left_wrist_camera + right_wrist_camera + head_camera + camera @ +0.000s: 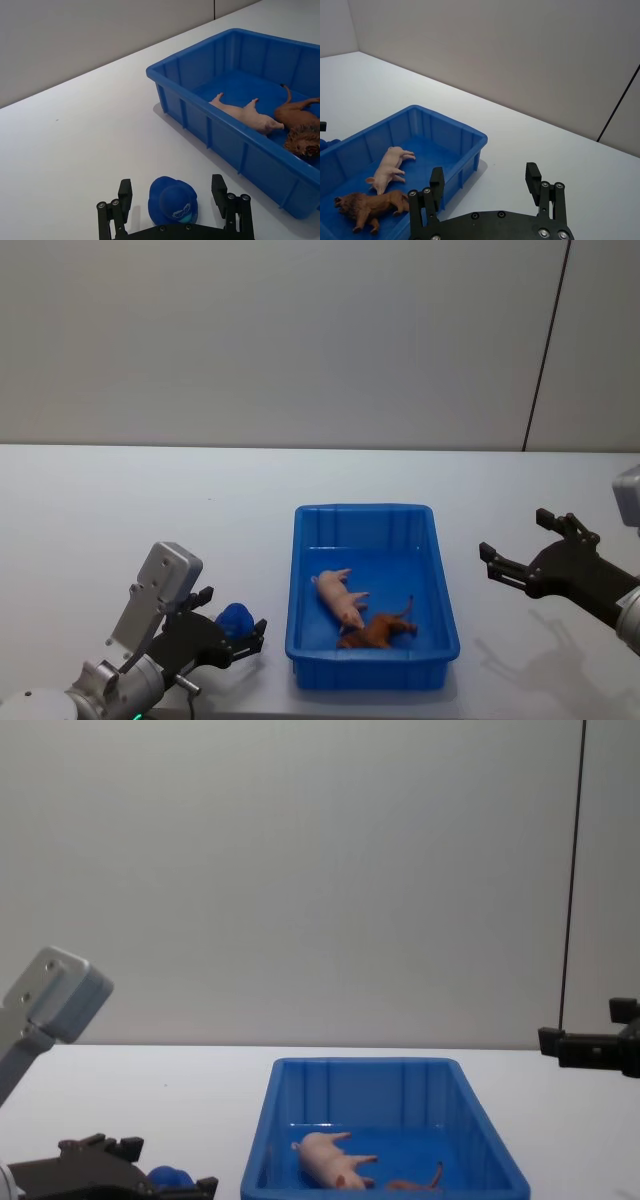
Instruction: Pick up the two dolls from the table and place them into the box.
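Toys already lie in the blue box [372, 658], which sits at lower centre of the head view on the white table [120, 520]: the pale pink pig [340, 600] rests on its side near the middle of the box floor, and the brown lion [378, 630] lies just beside it toward the near wall, its mane close to the pig's head. The blue figure [236, 620] stands on the table at lower left of the head view, just beside the box's left wall but apart from it. The left gripper [236, 632] sits low around this figure with its fingers spread, one on either side; the left wrist view shows the figure between them at the bottom centre of the frame, with a gap to each finger, so nothing is grasped. At the right edge of the head view the right gripper [522, 548] hangs above the table, well apart from the box, its fingers released and holding nothing. In the chest view the pig shows low in the box, and the right gripper comes in at the right edge, higher than the box rim.
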### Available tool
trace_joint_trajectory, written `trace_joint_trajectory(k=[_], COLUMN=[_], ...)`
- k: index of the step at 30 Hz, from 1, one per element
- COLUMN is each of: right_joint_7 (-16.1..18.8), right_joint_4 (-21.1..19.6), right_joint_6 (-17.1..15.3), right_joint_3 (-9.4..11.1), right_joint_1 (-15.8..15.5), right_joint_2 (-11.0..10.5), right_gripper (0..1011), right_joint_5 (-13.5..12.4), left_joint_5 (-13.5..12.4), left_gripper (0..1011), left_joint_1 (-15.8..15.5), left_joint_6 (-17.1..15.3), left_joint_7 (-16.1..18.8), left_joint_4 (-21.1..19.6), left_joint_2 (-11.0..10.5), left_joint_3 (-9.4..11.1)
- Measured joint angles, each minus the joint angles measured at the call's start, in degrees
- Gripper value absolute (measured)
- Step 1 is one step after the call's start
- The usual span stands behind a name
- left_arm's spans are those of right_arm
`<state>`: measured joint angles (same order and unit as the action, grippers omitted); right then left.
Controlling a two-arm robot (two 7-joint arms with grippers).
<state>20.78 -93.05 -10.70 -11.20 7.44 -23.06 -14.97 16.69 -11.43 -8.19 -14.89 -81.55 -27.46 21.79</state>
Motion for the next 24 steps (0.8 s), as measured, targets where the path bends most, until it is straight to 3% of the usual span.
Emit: trace_joint_trajectory(k=[4, 10, 22, 24], right_joint_7=[0.0, 0.0, 0.0, 0.0], right_joint_4=[0.0, 0.0, 0.0, 0.0], right_joint_6=[0.0, 0.0, 0.0, 0.0], right_joint_3=[0.0, 0.0, 0.0, 0.0], right_joint_1=[0.0, 0.0, 0.0, 0.0], right_joint_2=[0.0, 0.0, 0.0, 0.0], right_gripper=[1001, 1001, 1001, 1001], right_joint_5=[0.0, 0.0, 0.0, 0.0], left_joint_5=[0.0, 0.0, -0.2, -0.2], left_gripper=[1001, 907, 533, 517], left_joint_1=[-0.8, -2.0, -3.7, -3.8], left_joint_6=[0.6, 1.1, 0.3, 0.2], left_joint_7=[-1.5, -4.0, -6.6, -6.8], left_joint_4=[1.8, 4.4, 7.0, 7.1], left_joint_2=[0.5, 1.2, 2.0, 2.0], left_joint_3=[0.0, 0.0, -0.1, -0.1])
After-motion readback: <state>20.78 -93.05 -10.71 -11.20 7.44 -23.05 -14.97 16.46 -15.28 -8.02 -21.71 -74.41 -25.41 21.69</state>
